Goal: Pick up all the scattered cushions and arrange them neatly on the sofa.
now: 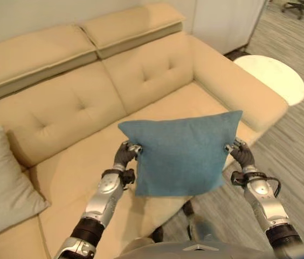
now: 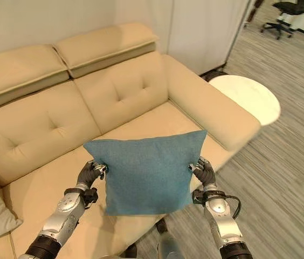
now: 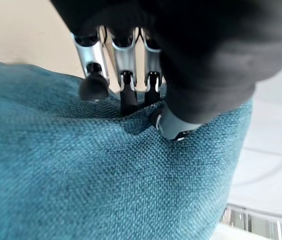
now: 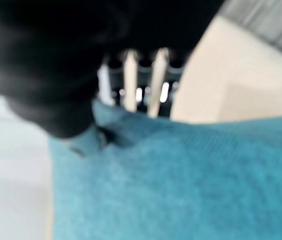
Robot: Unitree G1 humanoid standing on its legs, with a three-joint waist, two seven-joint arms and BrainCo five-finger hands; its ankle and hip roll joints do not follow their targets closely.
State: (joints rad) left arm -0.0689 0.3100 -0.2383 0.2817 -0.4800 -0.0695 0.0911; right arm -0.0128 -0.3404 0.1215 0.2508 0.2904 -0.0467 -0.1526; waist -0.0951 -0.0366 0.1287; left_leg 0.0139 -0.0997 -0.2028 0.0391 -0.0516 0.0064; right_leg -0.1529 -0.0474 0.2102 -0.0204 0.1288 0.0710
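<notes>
Cushion in teal (image 1: pixel 183 156) hangs upright between both hands, left hand (image 1: pixel 125 155) and right hand (image 1: pixel 242 153) each pinching a side edge, beige sofa (image 1: pixel 82 108) just beyond them.

grey cushion (image 1: pixel 1 183) cut off by the left edge, sofa (image 1: pixel 76 102) running past the left edge, office chair (image 2: pixel 281 16) clipped at the top, blue cushion (image 1: pixel 184 156) hiding sofa seat front

Eye views look down, sharing the sofa (image 1: pixel 157 70) — wrist views sit close.
</notes>
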